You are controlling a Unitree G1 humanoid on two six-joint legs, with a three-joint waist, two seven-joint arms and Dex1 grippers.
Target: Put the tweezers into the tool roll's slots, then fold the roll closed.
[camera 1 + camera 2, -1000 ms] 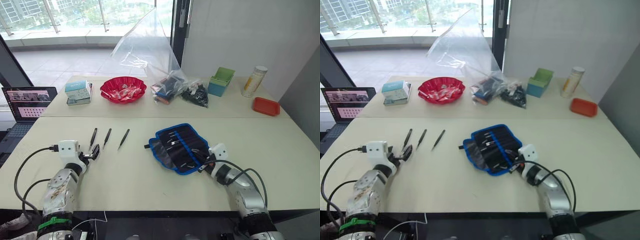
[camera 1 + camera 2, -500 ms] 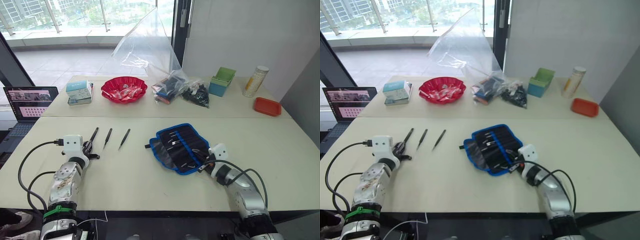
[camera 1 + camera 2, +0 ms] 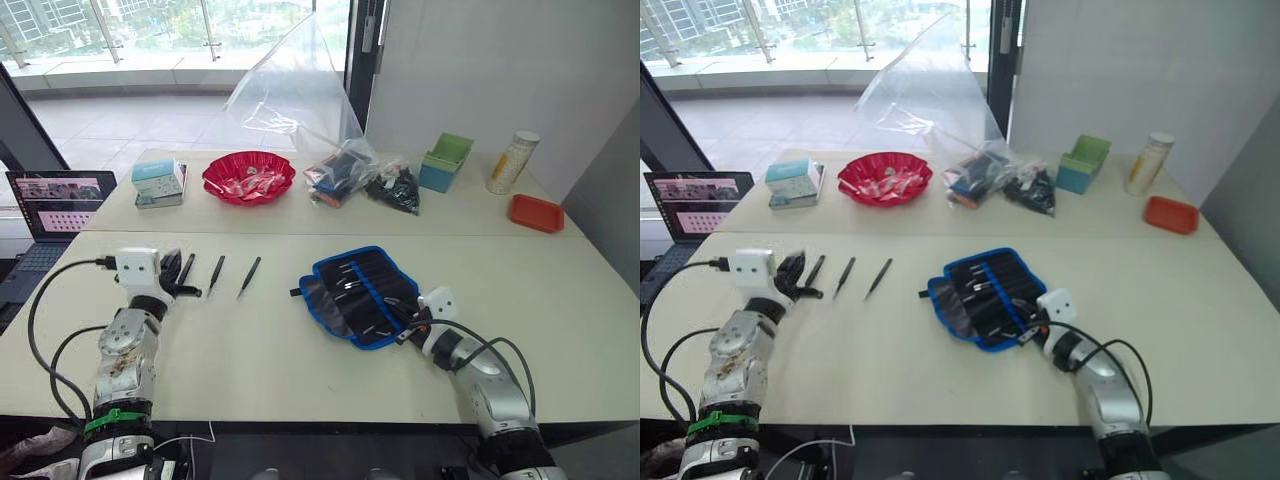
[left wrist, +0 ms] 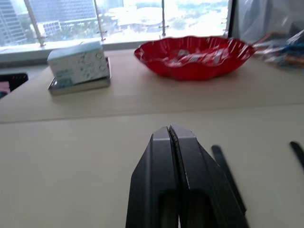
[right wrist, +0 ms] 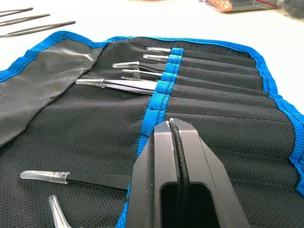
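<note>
1. My left gripper (image 4: 175,135) had its two black fingers pressed flat together with nothing between them, hovering low over the pale beige table (image 3: 250,350).
2. Three slim black pointed tweezers (image 3: 215,274) lay loose on the table, side by side. The nearest one (image 4: 228,175) lay just beside my left fingertips, apart from them; a second (image 4: 298,153) lay farther out on the same side.
3. Beyond my left gripper, on the far part of the table, stood a red scalloped plastic bowl (image 4: 194,56) and a pale green and white box (image 4: 78,66).
4. My right gripper (image 5: 172,127) was also closed, and the black pads of its fingers met in the seam between them.
5. That gripper sat at the near edge of the black fabric tool roll with bright blue edging (image 3: 357,295), which lay unrolled and open on the table directly ahead of it.
6. Several tools with clear plastic tip caps sat in the roll's slots ahead of my right fingers, their tips crossing a blue band (image 5: 164,80) down the middle.
7. The three loose tweezers (image 5: 35,26) were well beyond the roll's far edge from my right gripper.
8. A clear plastic bag of dark items (image 3: 345,175) lay on the far table, behind the roll.
</note>
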